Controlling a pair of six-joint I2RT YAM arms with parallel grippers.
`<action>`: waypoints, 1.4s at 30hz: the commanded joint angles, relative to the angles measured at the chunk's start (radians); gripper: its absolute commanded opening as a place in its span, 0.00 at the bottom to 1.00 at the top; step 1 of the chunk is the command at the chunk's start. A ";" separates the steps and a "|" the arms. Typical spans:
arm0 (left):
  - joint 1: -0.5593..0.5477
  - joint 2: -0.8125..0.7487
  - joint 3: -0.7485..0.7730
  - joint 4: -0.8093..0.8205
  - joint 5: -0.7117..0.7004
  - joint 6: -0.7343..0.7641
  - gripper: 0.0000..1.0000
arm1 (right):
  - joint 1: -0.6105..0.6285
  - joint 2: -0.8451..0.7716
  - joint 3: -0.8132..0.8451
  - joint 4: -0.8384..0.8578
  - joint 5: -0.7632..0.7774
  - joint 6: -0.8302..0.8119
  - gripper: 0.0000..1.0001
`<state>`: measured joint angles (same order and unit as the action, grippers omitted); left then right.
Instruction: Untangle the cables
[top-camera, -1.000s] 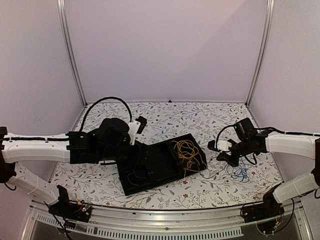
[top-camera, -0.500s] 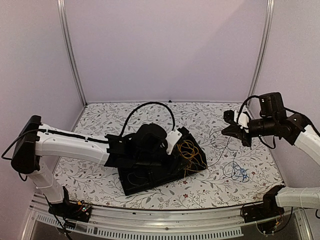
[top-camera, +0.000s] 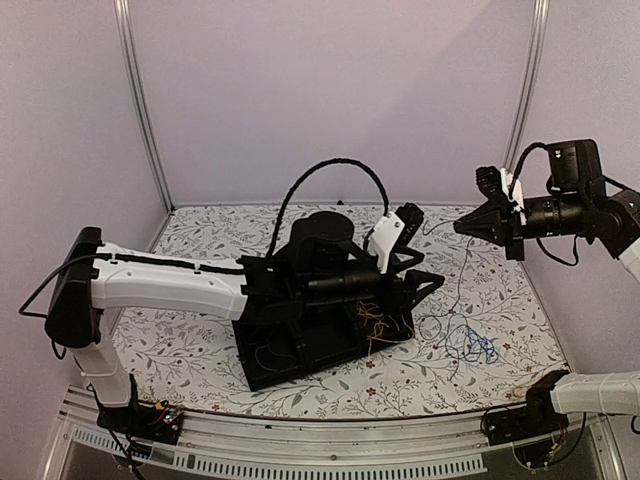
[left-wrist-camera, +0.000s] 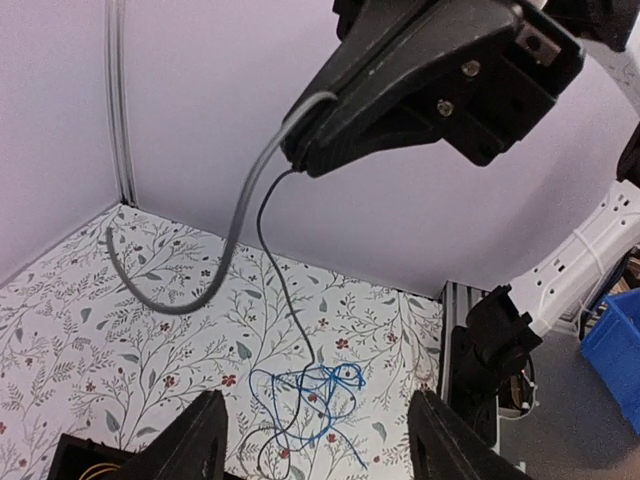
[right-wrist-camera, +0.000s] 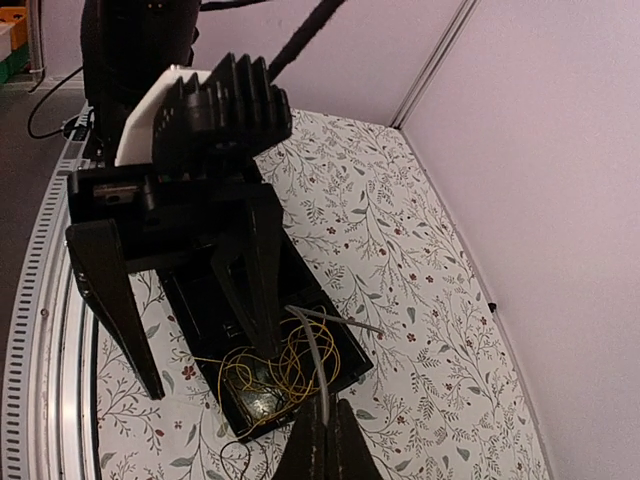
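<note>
My right gripper (top-camera: 463, 228) is raised high at the right and shut on a grey cable (right-wrist-camera: 318, 362). In the left wrist view, that grey cable (left-wrist-camera: 232, 225) curls out to the left in the air, and a thin dark cable (left-wrist-camera: 283, 280) hangs from the gripper toward a blue cable tangle (left-wrist-camera: 322, 392) on the table. The blue tangle also shows in the top view (top-camera: 481, 346). My left gripper (top-camera: 420, 276) is open and empty above the right end of the black tray (top-camera: 262, 372). A yellow cable tangle (right-wrist-camera: 285, 365) lies in the tray. The right gripper's fingers (right-wrist-camera: 338, 452) are closed together.
The floral table surface (top-camera: 190, 350) is bounded by metal corner posts (top-camera: 142, 110) and pale walls. The left arm's black cable loop (top-camera: 330, 168) arches above the tray. The left gripper's open fingers (right-wrist-camera: 115, 300) hang over the tray in the right wrist view.
My right gripper has risen from the table up and to the right, drawing the cables up with it. My left arm has swung right across the tray and tilted upward.
</note>
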<state>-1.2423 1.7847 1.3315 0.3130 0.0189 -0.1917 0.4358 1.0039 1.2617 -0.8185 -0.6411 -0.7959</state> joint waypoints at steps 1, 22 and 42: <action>-0.006 0.104 0.130 0.040 0.036 0.054 0.63 | -0.026 0.009 0.093 -0.067 -0.129 0.041 0.00; -0.002 0.129 0.040 0.248 0.038 -0.076 0.00 | -0.063 -0.098 -0.029 0.101 -0.032 0.134 0.02; 0.055 -0.607 -0.481 -0.286 -0.383 -0.150 0.00 | -0.099 -0.158 -0.607 0.451 0.126 0.190 0.50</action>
<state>-1.2049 1.2846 0.9535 0.1299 -0.2295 -0.3016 0.3435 0.8505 0.6601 -0.4683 -0.5594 -0.6231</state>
